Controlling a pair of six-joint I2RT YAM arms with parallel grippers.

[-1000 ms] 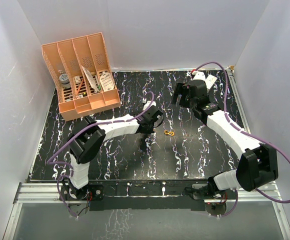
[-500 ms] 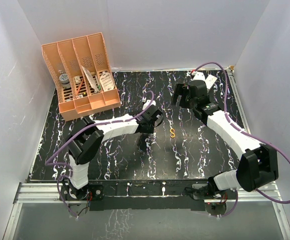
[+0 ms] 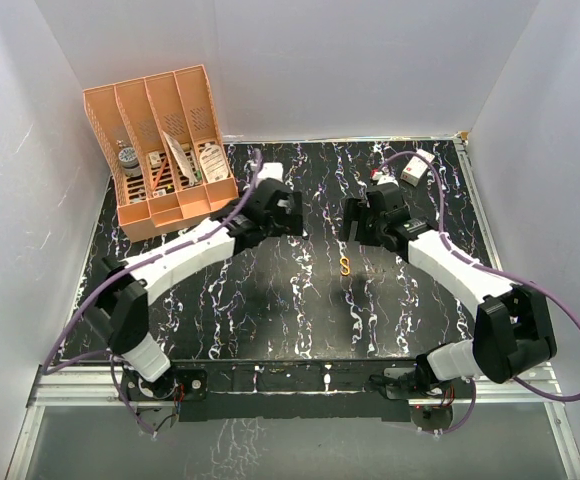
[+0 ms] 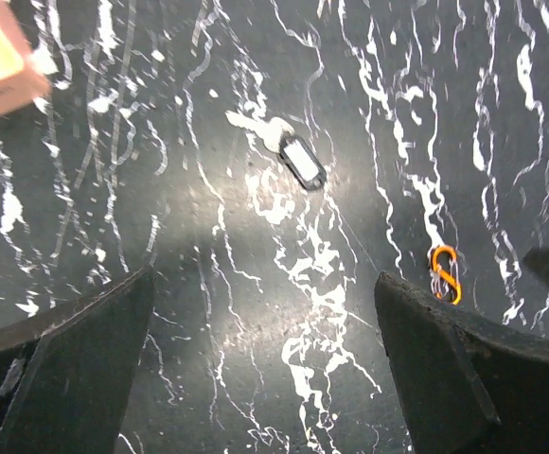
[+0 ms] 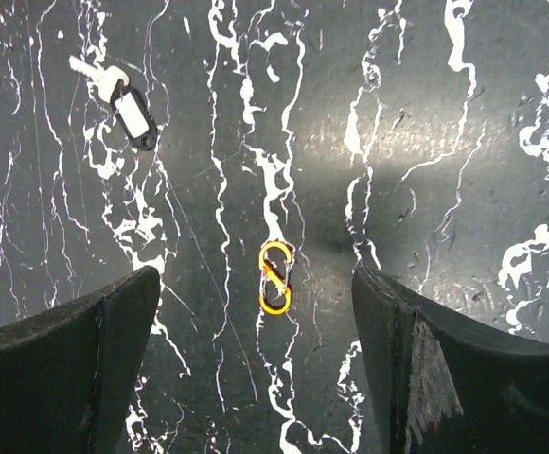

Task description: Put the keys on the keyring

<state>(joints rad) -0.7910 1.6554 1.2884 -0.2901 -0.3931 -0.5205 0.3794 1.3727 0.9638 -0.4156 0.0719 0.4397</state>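
Note:
The keyring [image 5: 275,277] is a small yellow-orange S-shaped clip lying flat on the black marbled table [image 3: 220,300], seen in the overhead view as the keyring [image 3: 344,266]. My right gripper [image 5: 254,288] hovers open above it, and the clip shows between its fingers. The keys [image 5: 128,109], a silvery key on a dark tag with a white label, lie apart to the clip's left. The left wrist view shows the keys [image 4: 293,156] ahead and the keyring [image 4: 445,274] beside the right finger. My left gripper [image 4: 263,312] is open and holds nothing. From above, the left gripper [image 3: 288,215] and right gripper [image 3: 358,220] face each other.
An orange slotted organizer [image 3: 165,150] with several small items stands at the back left, and its corner [image 4: 0,57] shows in the left wrist view. A white box with a red mark [image 3: 417,168] lies at the back right. White walls enclose the table on three sides.
My left gripper opened wide and pulled back and left, away from the centre. The keyring turned from crosswise to lengthwise. My right gripper moved back and down over the keyring.

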